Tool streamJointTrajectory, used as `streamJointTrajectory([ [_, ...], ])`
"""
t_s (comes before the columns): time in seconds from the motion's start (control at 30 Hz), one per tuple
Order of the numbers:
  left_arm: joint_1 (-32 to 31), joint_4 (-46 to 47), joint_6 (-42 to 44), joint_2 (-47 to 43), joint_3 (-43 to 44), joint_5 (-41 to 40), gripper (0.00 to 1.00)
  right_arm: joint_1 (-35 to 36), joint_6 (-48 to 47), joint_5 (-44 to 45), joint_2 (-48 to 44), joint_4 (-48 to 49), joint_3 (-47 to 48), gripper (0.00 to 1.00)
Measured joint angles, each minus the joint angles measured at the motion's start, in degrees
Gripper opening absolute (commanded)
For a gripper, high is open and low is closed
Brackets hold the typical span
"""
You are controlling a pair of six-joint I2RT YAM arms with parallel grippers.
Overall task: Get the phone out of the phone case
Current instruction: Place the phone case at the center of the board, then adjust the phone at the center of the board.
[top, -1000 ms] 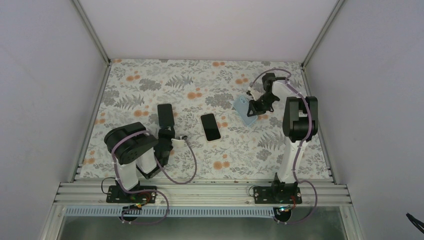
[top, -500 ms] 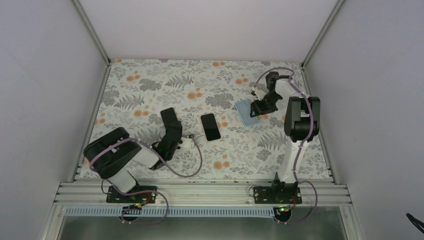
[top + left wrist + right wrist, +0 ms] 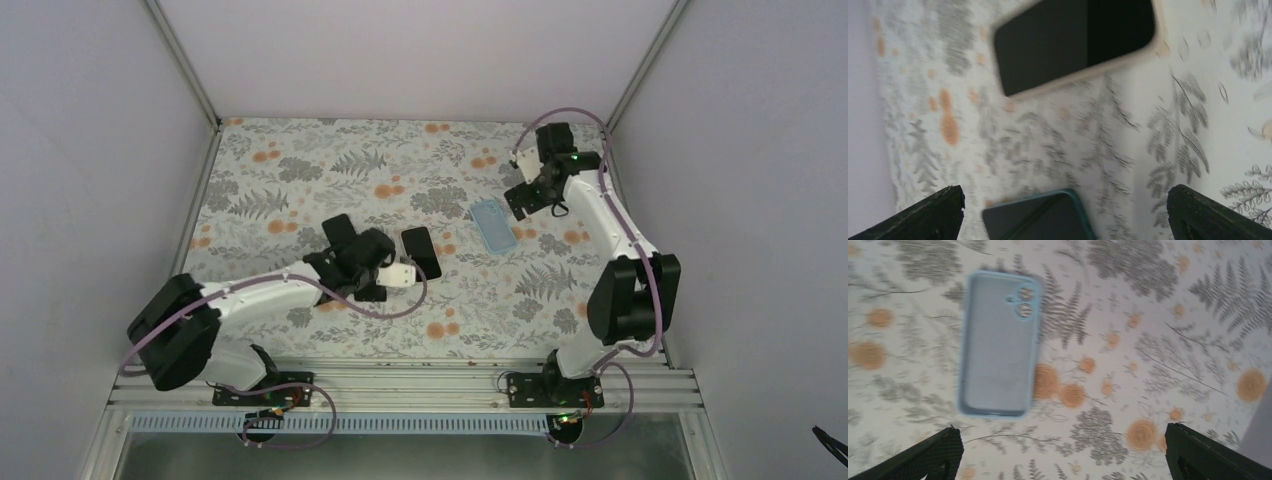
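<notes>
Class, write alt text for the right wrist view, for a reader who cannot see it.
A light blue phone case with two round camera holes lies flat on a floral table cover. The right gripper hangs above the cover, jaws wide apart at the bottom corners, holding nothing.

The top external camera sits high above and behind the arm bases, looking down and forward over the whole floral table point(image 3: 300, 170) to the far wall, with both arms in view. The left wrist camera rides on the left gripper point(image 3: 405, 271), close over the cloth and facing down, with its own fingertips point(image 3: 923, 215) in the lower corners. The phone point(image 3: 1075, 42) fills the upper part of this view, and the same phone point(image 3: 421, 254) lies mid-table in the top view. The right wrist camera, on the right gripper point(image 3: 520, 197), looks down from farther off, and its fingertips point(image 3: 923, 455) are also in the lower corners. It shares the phone case point(image 3: 998, 345) with the top view, where the phone case point(image 3: 493, 224) lies at right.
</notes>
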Motion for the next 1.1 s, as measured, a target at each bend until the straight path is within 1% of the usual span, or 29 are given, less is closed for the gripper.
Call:
streamJointTrajectory([
  [0.07,1.01,-6.99,-2.16,-1.9,5.75,3.21,1.0,2.45,0.44,-0.83,-1.88,0.22,-1.2,1.0],
  [0.13,3.43,-13.31,-4.2,-3.15,14.32,7.56,1.0,5.46,1.29,-3.06,-2.69,0.55,-2.84,1.0],
  [0.27,9.73,-18.91,-7.69,-5.46,29.9,13.99,1.0,12.81,3.82,-9.7,-1.84,1.42,-6.32,1.0],
  [0.33,12.98,-20.0,-8.68,-7.45,33.48,15.15,1.0,16.17,5.09,-12.96,-0.72,2.1,-6.88,1.0],
  [0.4,14.71,-20.98,-9.33,-9.42,35.43,15.78,1.0,19.06,6.25,-15.98,1.44,2.91,-6.62,1.0],
  [0.47,16.04,-21.94,-10.19,-11.47,35.93,15.89,1.0,20.59,6.99,-18.18,4.92,3.32,-5.53,1.0],
  [0.6,18.23,-23.37,-11.74,-13.81,35.43,15.5,1.0,21.09,7.91,-21.03,13.49,3.54,-2.01,1.0],
  [0.73,21.55,-23.45,-13.42,-17.33,31.54,15.26,1.0,21.09,8.39,-22.4,20.2,3.82,1.64,1.0],
  [0.83,24.0,-23.87,-14.78,-20.15,28.96,15.28,1.0,21.09,8.39,-23.85,22.58,3.56,3.69,1.0],
  [0.97,25.38,-23.8,-16.35,-23.43,27.17,15.26,1.0,21.2,8.15,-25.51,23.74,3.54,5.22,1.0],
  [1.1,27.26,-23.23,-17.29,-26.03,25.42,15.32,1.0,22.03,8.15,-24.22,23.74,4.31,5.49,1.0],
])
